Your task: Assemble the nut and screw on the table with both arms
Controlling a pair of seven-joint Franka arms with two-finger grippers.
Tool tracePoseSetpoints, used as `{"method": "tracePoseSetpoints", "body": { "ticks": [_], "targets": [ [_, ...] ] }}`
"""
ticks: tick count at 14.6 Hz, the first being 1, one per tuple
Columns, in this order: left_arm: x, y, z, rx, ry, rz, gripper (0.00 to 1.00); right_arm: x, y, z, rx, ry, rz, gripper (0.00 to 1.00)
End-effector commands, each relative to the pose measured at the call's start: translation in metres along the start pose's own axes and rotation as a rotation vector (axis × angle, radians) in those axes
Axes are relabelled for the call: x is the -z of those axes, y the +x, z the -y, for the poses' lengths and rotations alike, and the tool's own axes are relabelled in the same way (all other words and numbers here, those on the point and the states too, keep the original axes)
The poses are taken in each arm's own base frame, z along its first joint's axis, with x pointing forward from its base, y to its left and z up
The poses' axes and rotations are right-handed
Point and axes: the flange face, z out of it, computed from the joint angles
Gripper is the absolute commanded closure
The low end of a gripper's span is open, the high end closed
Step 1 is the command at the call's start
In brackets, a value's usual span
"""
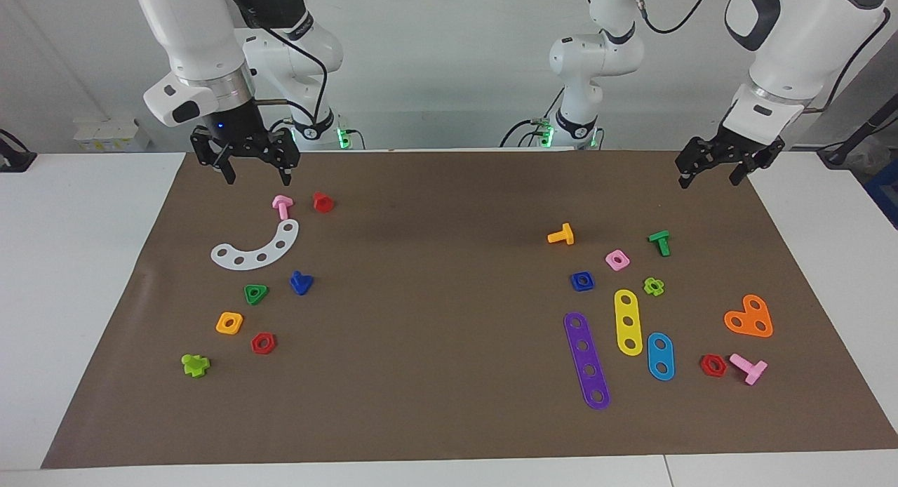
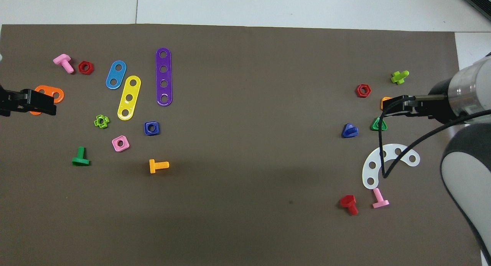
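The blue nut (image 1: pixel 582 281) (image 2: pixel 152 128) lies flat on the brown mat of the table (image 1: pixel 449 347), toward the left arm's end, beside a pink square nut (image 1: pixel 617 260). The blue screw (image 1: pixel 301 282) (image 2: pixel 349 130) rests on the mat toward the right arm's end, beside a green triangular nut (image 1: pixel 256 293). My right gripper (image 1: pixel 257 179) (image 2: pixel 399 105) hangs open and empty over the mat, near the green triangular nut. My left gripper (image 1: pixel 707 182) (image 2: pixel 38 103) hangs open and empty over the middle of the mat's side at its own end.
Around the blue nut lie an orange screw (image 1: pixel 561 235), a green screw (image 1: pixel 659 242), and purple (image 1: pixel 586 361), yellow (image 1: pixel 628 322) and blue (image 1: pixel 660 356) strips. Near the blue screw are a white curved strip (image 1: pixel 256 248), a red screw (image 1: pixel 323 202) and an orange nut (image 1: pixel 229 323).
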Motion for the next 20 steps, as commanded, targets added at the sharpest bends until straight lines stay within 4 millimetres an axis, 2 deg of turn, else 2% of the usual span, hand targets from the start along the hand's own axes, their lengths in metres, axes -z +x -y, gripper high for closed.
{"method": "tracePoseSetpoints", "body": {
  "ticks": [1, 7, 10, 15, 20],
  "targets": [
    [-0.002, -0.003, 0.001, 0.009, -0.011, -0.001, 0.0, 0.001, -0.007, -0.005, 0.011, 0.003, -0.001, 0.0],
    [-0.002, -0.003, 0.001, 0.009, -0.011, -0.001, 0.0, -0.001, -0.005, -0.014, 0.008, 0.004, 0.006, 0.01],
    [-0.002, -0.003, 0.001, 0.009, -0.011, -0.001, 0.0, -0.014, 0.001, -0.02, 0.007, 0.005, -0.005, 0.02],
    [-0.002, -0.003, 0.001, 0.009, -0.011, -0.001, 0.0, -0.076, 0.012, -0.016, 0.012, 0.009, -0.018, 0.03],
    [-0.002, -0.003, 0.001, 0.009, -0.011, -0.001, 0.0, -0.157, 0.007, -0.015, 0.043, 0.01, -0.006, 0.05]
  ]
}}
